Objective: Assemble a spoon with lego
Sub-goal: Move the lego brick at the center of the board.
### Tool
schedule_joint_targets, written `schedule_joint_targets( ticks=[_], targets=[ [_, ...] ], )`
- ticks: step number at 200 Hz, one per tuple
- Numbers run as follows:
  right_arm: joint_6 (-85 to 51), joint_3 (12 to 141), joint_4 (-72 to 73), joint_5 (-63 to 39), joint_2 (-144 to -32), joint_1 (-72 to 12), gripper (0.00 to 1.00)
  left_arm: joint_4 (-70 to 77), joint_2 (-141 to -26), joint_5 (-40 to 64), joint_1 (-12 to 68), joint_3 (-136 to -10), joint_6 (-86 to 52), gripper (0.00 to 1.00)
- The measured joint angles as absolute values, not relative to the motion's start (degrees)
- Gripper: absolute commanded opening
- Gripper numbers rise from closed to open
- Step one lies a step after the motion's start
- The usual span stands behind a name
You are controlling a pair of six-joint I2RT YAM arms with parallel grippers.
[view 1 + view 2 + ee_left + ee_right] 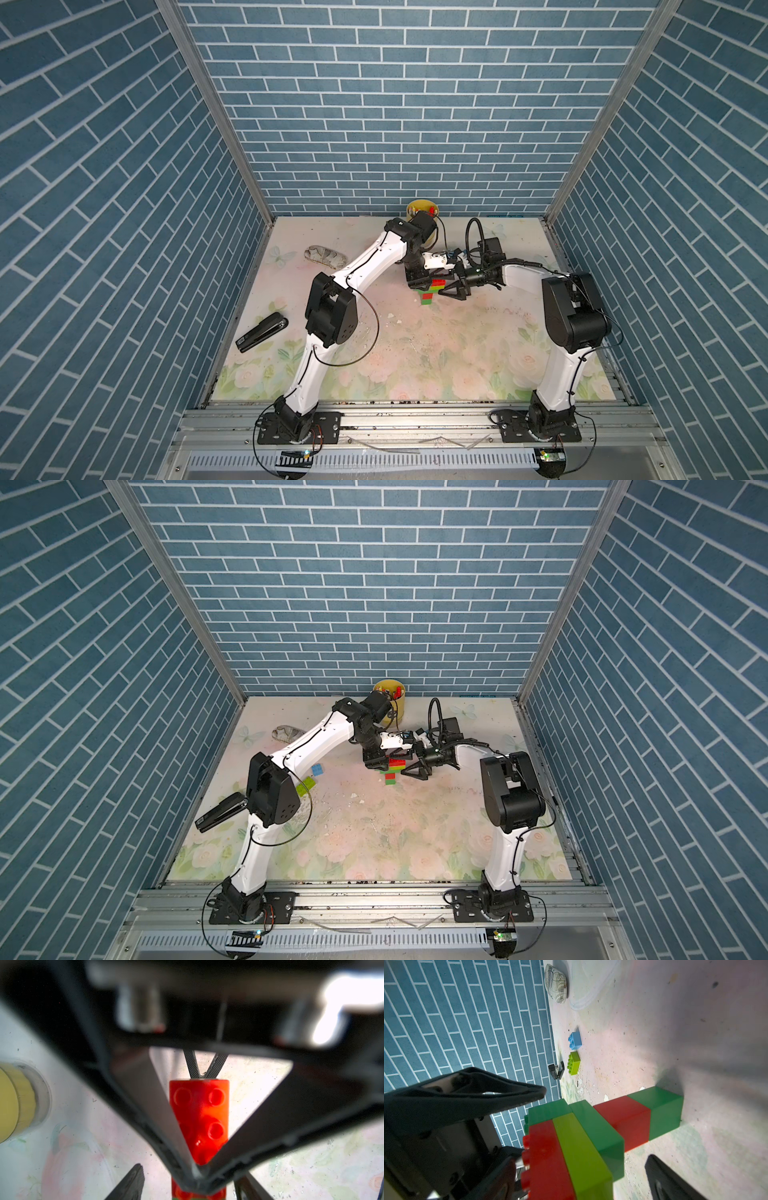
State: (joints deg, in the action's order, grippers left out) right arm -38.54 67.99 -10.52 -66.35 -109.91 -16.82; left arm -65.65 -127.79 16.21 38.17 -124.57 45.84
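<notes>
- Mostly built already: spoon (pixel 429 291) standing upright on the table (pixel 415 353), just past mid-table between the two arms.
- Stem done, green brick at the base with red on top; above it the wider head stacked green, lime, then red, studs up.
- Missing the small tip piece, so judged not finished.
- Light-blue brick (pixel 575 1040) and lime brick (pixel 574 1063) lying loose side by side, well apart from the spoon, towards the left arm's side; probably the remaining lego to add, light blue likely for the tip.
- Left gripper (pixel 420 282) down on top of the head, jaws partly closed around the red top brick; reads as not gripping it, though exact contact is blurred in the left wrist view.
- Right gripper (pixel 451 291) beside the head, jaws spread wide either side of the spoon, holding nothing.
- Next, as a guess: free arm to fetch a loose brick while the stack is kept upright.
- Risk: tall narrow stem, easy to tip when pressing a brick on.
- Off to the side, untouched: stapler (pixel 262 332), yellow cup (pixel 419 205).
</notes>
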Motion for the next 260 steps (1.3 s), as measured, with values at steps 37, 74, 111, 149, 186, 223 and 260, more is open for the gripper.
schedule_joint_targets(
  ticks=[37,74,111,149,186,223,260],
  targets=[
    [-38.5,68.2,-11.9,-66.0,-109.2,-16.5,0.98,-65.6,-127.3,16.0,38.2,-124.6,45.8,0.73],
    [-37.5,68.2,-14.5,-65.4,-106.7,-15.1,0.99,-65.6,-126.6,15.9,38.3,-124.6,45.8,0.74],
    [-35.0,68.2,-19.0,-64.6,-101.3,-13.5,0.99,-65.6,-123.6,15.9,38.4,-123.9,45.6,0.75],
    [-31.3,69.2,-25.6,-62.4,-96.6,-11.6,0.99,-63.0,-115.3,15.1,38.5,-117.6,43.0,0.75],
    [-27.9,72.9,-32.8,-57.5,-91.4,-9.7,0.99,-58.0,-103.7,6.5,38.1,-107.8,32.2,0.78],
    [-26.2,77.3,-36.8,-52.5,-86.9,-8.7,0.99,-55.7,-94.1,-5.1,33.8,-94.3,8.2,0.77],
    [-25.6,80.0,-38.6,-50.2,-86.8,-8.7,0.99,-52.6,-86.5,-10.0,27.0,-74.3,-16.0,0.8]
  ],
)
